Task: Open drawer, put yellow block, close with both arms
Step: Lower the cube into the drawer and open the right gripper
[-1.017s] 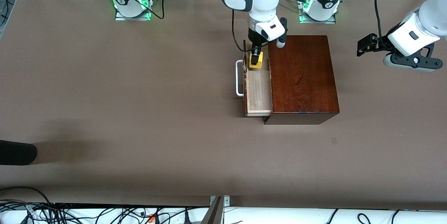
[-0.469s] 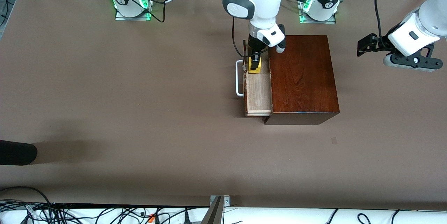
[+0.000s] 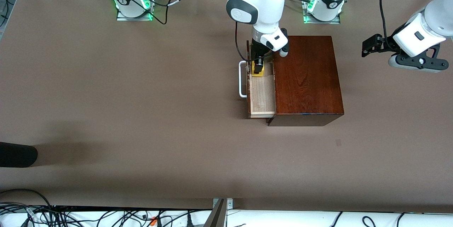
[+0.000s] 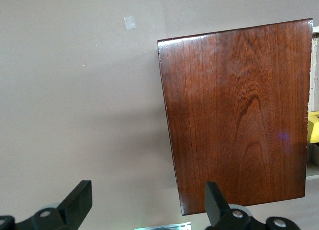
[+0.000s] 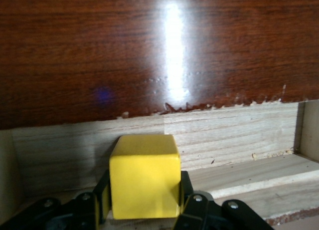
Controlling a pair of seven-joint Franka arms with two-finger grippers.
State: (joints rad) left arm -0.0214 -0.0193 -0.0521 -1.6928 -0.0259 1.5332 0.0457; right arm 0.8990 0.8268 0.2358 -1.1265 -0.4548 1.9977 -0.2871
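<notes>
The drawer (image 3: 262, 96) stands pulled out of the mahogany box (image 3: 306, 78), with its pale tray showing and its white handle (image 3: 242, 80) toward the right arm's end of the table. My right gripper (image 3: 258, 67) is down inside the tray, at the end farther from the front camera, shut on the yellow block (image 3: 258, 71). In the right wrist view the yellow block (image 5: 144, 175) sits between the black fingers (image 5: 185, 195), close to the tray's pale wall (image 5: 224, 135). My left gripper (image 3: 417, 64) waits open over the bare table at the left arm's end, fingers (image 4: 79, 200) wide apart.
The box (image 4: 234, 115) fills much of the left wrist view, with a sliver of yellow block (image 4: 313, 127) at its edge. A dark rounded object (image 3: 17, 154) lies at the table's edge toward the right arm's end. Cables hang along the edge nearest the front camera.
The right gripper has come down with the yellow block, from above the tray to inside it. The left arm has not moved.
</notes>
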